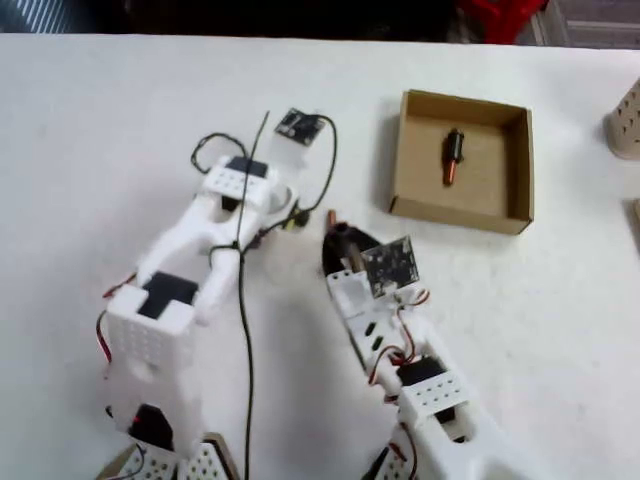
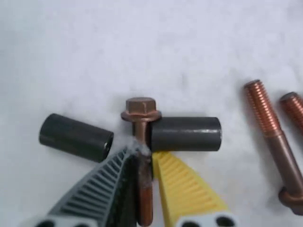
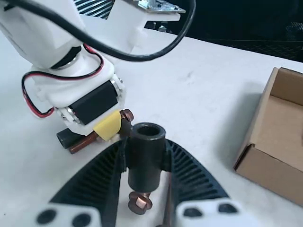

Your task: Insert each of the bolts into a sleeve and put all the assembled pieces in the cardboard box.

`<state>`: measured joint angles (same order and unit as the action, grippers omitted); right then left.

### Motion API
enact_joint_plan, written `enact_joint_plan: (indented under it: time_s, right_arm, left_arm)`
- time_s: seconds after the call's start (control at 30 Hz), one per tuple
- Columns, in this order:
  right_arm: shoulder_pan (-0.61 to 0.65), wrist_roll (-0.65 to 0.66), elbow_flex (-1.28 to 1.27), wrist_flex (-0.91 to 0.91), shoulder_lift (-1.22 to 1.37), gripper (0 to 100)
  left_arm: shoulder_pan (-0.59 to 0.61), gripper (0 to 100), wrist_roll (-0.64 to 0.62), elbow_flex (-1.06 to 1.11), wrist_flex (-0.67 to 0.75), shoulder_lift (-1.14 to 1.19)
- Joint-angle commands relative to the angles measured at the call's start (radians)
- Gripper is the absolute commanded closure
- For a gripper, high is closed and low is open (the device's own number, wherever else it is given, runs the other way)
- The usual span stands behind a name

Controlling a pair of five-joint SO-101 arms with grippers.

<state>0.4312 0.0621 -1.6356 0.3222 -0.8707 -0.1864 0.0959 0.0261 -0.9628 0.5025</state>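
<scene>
White table (image 2: 142,38): left claw (image 2: 143,153) pinches coppery hex bolt (image 2: 140,109), right claw (image 3: 144,147) dark sleeve (image 3: 147,170).

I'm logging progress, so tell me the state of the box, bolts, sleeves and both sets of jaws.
Cardboard box: open, one assembled piece inside.
Left jaws: shut on a bolt.
Right jaws: shut on a sleeve.
Two loose sleeves: lying on the table, empty.
Two loose bolts: lying on the table, unsleeved.
</scene>
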Motion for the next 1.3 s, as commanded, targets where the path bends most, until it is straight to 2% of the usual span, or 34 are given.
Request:
enact_joint_plan:
  time_s: [0.0,0.1,0.17,0.4,0.5,0.67,0.9,1.1,1.17,1.27]
  right_arm:
    - [-0.01,-0.015,0.018,0.021,-0.028,98.1]
    - [-0.01,-0.015,0.018,0.021,-0.028,98.1]
    - [-0.01,-0.015,0.018,0.021,-0.028,98.1]
    - [-0.01,-0.015,0.018,0.021,-0.028,98.1]
    - [-0.01,-0.015,0.018,0.021,-0.028,98.1]
    - [-0.01,-0.015,0.018,0.021,-0.028,98.1]
    - [-0.01,-0.015,0.018,0.021,-0.028,98.1]
    - [-0.004,-0.014,0.018,0.021,-0.028,98.1]
    - [-0.002,-0.014,0.018,0.021,-0.028,98.1]
    - [-0.002,-0.014,0.018,0.021,-0.028,98.1]
  left_arm:
    - [0.031,95,0.014,-0.011,-0.015,-0.047]
    - [0.031,86,0.014,-0.012,-0.018,-0.033]
    - [0.033,84,0.012,-0.012,-0.017,-0.031]
    - [0.099,87,0.015,-0.044,-0.021,-0.022]
    - [0.105,87,0.058,-0.043,-0.015,-0.022]
    - [0.101,98,0.104,-0.043,-0.002,-0.021]
    - [0.099,98,0.115,-0.043,0.002,-0.031]
    - [0.051,98,0.044,-0.031,0.0,-0.084]
    - [0.047,98,0.044,0.014,0.012,-0.134]
    - [0.027,98,0.049,0.143,0.106,-0.237]
